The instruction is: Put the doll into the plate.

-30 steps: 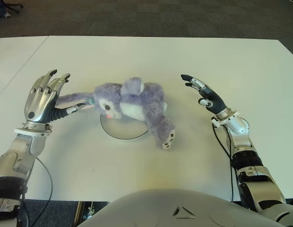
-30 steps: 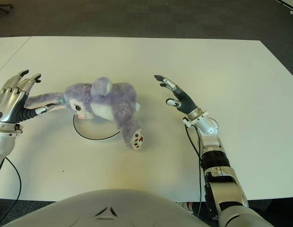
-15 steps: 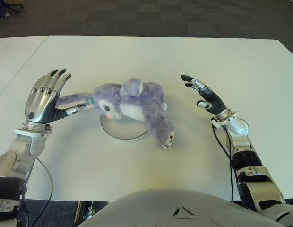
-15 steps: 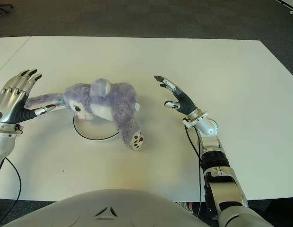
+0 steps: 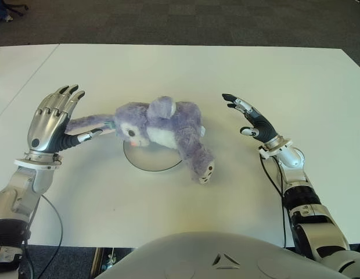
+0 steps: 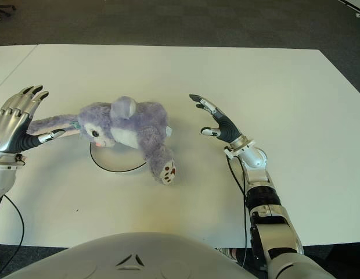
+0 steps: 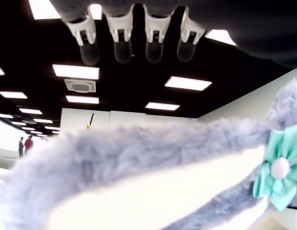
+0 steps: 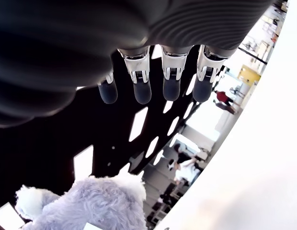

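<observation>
A purple-and-white plush doll lies across the far part of a round white plate, one leg hanging over the plate's right rim onto the table. Its long ear stretches left toward my left hand, which stands palm-in with fingers spread and holds nothing. In the left wrist view the ear with a teal bow fills the frame below the straight fingers. My right hand stands open to the doll's right, a gap between them; its straight fingers show in the right wrist view.
The white table stretches wide around the plate. Dark carpet lies beyond the far edge. My torso fills the near bottom of the eye views.
The left hand has opened its fingers wider by the doll's ear. The right hand has eased a little down and toward me. The doll has settled slightly on the plate.
</observation>
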`<action>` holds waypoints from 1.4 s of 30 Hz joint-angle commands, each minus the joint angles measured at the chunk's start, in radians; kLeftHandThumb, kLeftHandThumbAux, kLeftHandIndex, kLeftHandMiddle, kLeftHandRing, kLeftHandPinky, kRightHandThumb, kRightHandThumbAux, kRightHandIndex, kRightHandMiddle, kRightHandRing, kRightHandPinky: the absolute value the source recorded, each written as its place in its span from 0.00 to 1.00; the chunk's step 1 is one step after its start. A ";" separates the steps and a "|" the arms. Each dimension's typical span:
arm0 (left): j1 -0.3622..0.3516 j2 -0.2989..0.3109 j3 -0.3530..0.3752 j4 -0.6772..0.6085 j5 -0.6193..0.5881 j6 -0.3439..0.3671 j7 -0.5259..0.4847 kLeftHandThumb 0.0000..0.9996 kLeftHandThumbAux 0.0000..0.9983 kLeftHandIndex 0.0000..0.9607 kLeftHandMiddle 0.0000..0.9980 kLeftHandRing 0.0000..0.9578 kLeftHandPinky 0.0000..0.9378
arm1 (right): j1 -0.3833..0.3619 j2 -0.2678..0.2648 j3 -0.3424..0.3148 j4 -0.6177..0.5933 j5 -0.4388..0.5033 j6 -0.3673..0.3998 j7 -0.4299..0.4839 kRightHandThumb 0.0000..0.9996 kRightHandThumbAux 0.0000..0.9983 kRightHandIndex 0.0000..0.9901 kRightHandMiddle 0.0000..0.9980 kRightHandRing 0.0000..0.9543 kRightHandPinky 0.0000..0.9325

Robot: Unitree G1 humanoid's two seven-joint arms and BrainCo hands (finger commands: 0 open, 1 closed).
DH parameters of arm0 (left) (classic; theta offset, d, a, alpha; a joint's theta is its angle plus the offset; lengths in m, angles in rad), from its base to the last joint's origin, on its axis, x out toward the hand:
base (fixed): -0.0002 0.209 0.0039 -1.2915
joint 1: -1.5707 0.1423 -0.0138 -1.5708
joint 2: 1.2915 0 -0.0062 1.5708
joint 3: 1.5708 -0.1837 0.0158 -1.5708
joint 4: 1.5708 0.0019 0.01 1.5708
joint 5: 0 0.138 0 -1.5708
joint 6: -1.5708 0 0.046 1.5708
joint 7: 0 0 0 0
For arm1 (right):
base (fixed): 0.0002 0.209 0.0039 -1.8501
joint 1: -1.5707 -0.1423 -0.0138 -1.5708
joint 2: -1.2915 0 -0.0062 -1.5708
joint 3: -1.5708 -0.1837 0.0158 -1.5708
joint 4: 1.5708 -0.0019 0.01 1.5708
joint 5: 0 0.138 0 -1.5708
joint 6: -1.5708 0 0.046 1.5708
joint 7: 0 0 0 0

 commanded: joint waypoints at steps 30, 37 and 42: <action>0.074 0.063 0.265 0.407 -0.484 -0.343 -0.140 0.00 0.16 0.00 0.00 0.00 0.00 | -0.058 0.002 0.008 0.125 -0.032 0.014 -0.009 0.00 0.29 0.00 0.00 0.00 0.00; -0.085 0.027 0.249 0.530 -0.581 -0.326 -0.219 0.00 0.21 0.00 0.00 0.00 0.00 | -0.084 -0.002 0.009 0.162 -0.032 0.032 -0.006 0.00 0.26 0.00 0.00 0.00 0.00; -0.280 -0.083 0.200 0.628 -0.627 -0.282 -0.269 0.00 0.24 0.00 0.00 0.00 0.00 | -0.094 0.002 0.007 0.196 -0.024 0.023 0.000 0.00 0.25 0.00 0.00 0.00 0.00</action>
